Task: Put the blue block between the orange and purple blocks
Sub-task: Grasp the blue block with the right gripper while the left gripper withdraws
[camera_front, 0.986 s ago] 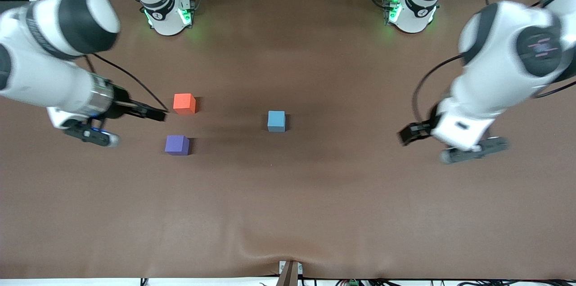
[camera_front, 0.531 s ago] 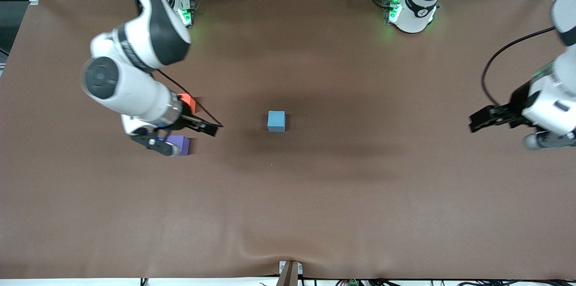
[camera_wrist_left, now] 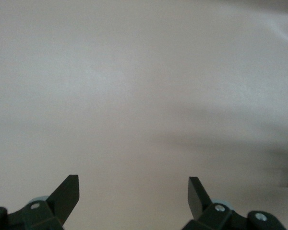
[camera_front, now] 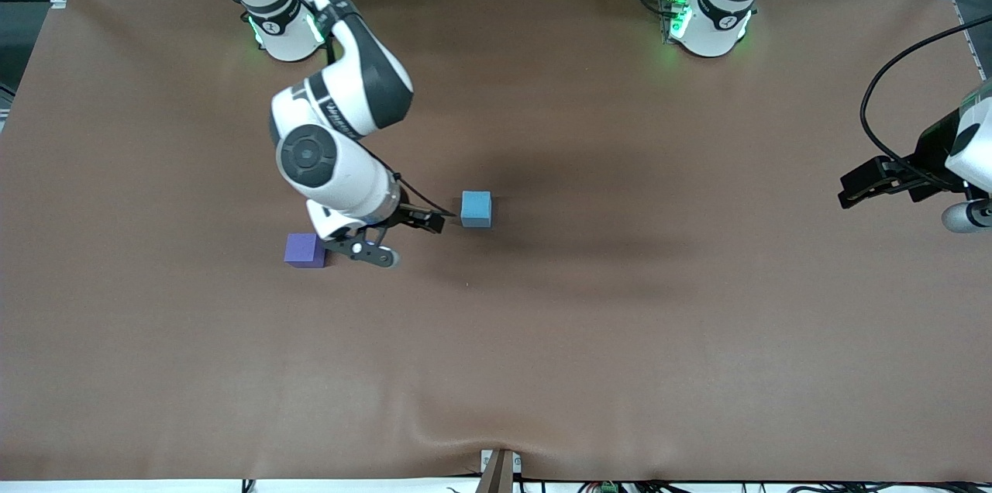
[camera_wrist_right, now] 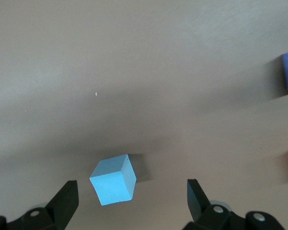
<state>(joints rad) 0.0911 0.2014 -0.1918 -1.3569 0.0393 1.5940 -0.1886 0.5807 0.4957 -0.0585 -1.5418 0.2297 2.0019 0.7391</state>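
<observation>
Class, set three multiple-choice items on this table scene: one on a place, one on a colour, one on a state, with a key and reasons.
1. The blue block lies
A. on the purple block
B. alone on the table, toward the left arm's end from the purple block
C. in a gripper

2. In the right wrist view, the block between the right gripper jaws' tips is
A. orange
B. purple
C. blue

3. The left gripper is
A. open, empty
B. shut on a block
C. holding a cup

Key:
1 B: bare cloth surrounds it.
2 C: sky-blue cube.
3 A: jaws apart over bare table.
</observation>
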